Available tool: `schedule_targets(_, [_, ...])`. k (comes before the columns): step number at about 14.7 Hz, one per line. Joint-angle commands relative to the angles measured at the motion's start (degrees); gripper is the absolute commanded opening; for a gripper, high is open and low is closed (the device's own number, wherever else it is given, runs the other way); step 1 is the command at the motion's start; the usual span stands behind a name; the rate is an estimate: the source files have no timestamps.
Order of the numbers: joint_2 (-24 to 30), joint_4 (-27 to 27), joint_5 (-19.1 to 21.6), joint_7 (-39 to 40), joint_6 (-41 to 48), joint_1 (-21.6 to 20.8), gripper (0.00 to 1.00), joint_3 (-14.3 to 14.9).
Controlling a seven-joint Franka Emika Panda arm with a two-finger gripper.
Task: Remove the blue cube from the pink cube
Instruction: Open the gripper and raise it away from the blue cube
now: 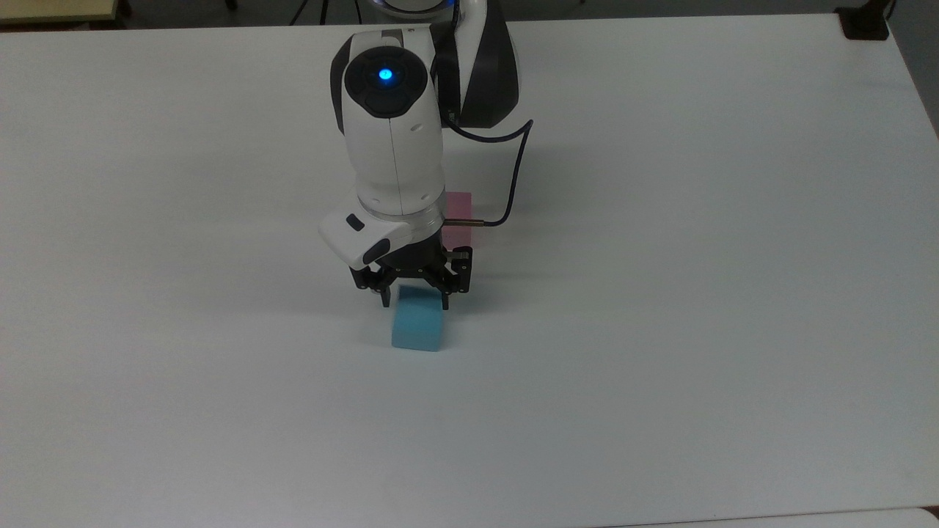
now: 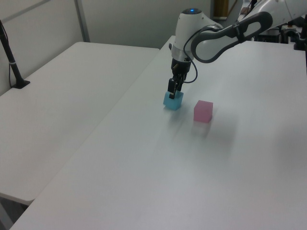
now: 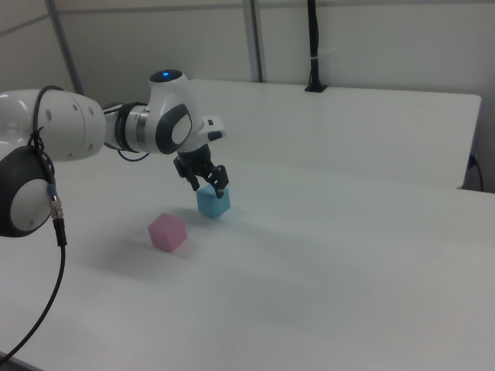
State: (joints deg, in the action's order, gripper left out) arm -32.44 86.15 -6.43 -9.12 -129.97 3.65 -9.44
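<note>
The blue cube (image 1: 417, 328) (image 2: 173, 100) (image 3: 213, 202) rests on the white table (image 1: 660, 293), apart from the pink cube. My gripper (image 1: 413, 299) (image 2: 171, 92) (image 3: 207, 188) hangs just over the blue cube's top. Its fingers are spread a little wider than the cube, so it is open. The pink cube (image 1: 459, 213) (image 2: 203, 111) (image 3: 168, 231) stands alone on the table. In the top view it lies behind the gripper and is partly hidden by the arm. In the left view it sits to the right of the blue cube.
A dark cable (image 1: 513, 183) loops off the wrist over the pink cube. A black clamp (image 1: 866, 22) sits at the table's far right corner in the top view. A second white table (image 2: 72, 86) with a black post (image 2: 12, 57) adjoins.
</note>
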Motion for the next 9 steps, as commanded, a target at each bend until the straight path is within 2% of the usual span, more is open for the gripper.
schedule_targets(1, [0.97, -0.55, -2.62, 0.60, 0.33, -1.01, 1.00, 0.74])
schedule_targets(2, [3.06, -0.20, -2.53, 0.51, 1.12, -0.92, 1.00, 0.74])
schedule_targets(6, [12.64, 1.38, -2.01, 0.33, 16.46, -0.40, 1.00, 0.74])
schedule_targets(9, [16.96, 1.74, -1.04, 0.33, 25.88, 1.00, 1.00, 0.74])
